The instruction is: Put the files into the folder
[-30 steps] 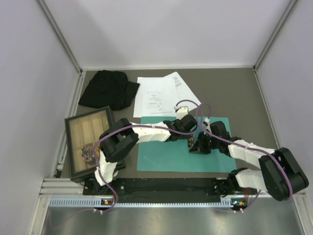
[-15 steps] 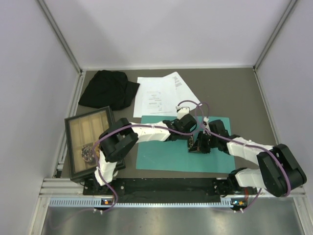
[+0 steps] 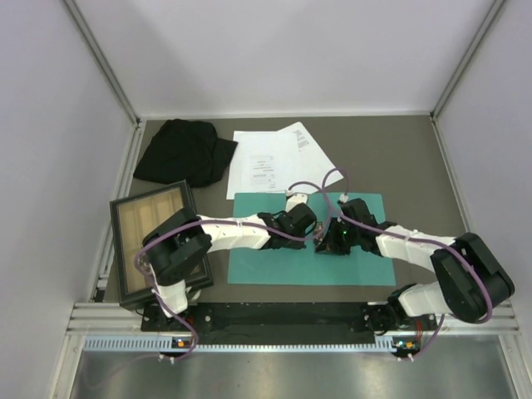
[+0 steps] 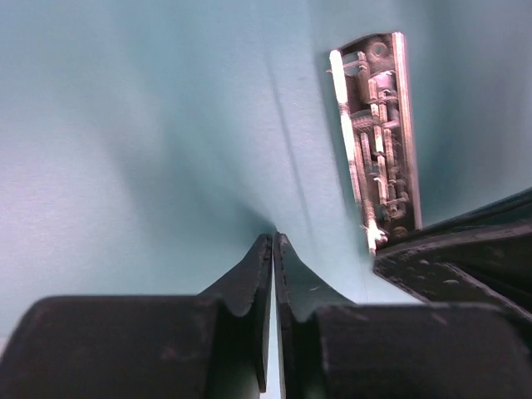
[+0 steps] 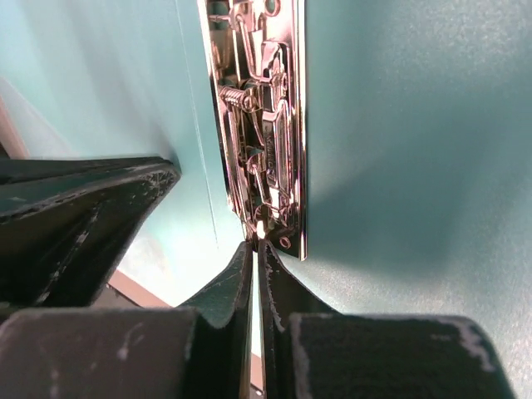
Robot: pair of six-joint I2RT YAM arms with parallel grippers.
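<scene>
Top external view first: at the near edge, the left arm (image 3: 179,253) bends up by the wooden tray (image 3: 150,194) and then reaches sideways to the right, low and long. The right arm (image 3: 465,278) bends at a big black elbow and reaches the other way, to the left. Both arms meet over the middle of the folder (image 3: 266,266), which lies flat on the table (image 3: 399,158) just past the arm bases, with the tray on its left. The left gripper (image 4: 273,237) points down at the green card, and its two black fingers are closed together with only a thin slit between them. The tips touch the folder beside a small crease, but the left wrist view is a bit blurry, so I cannot tell if any card is pinched. The right gripper (image 5: 253,243) is just beside it, also pressed closed, with its tips at the near end of the shiny metal clip (image 5: 262,125) that sits on the folder. It may be touching the clip. Farther back, the files (image 3: 266,162) lie on the table as white sheets, spread a little, just beyond the folder's far edge and outside it. A black cloth (image 3: 184,151) lies in a heap to the left of them, near the far corner.
</scene>
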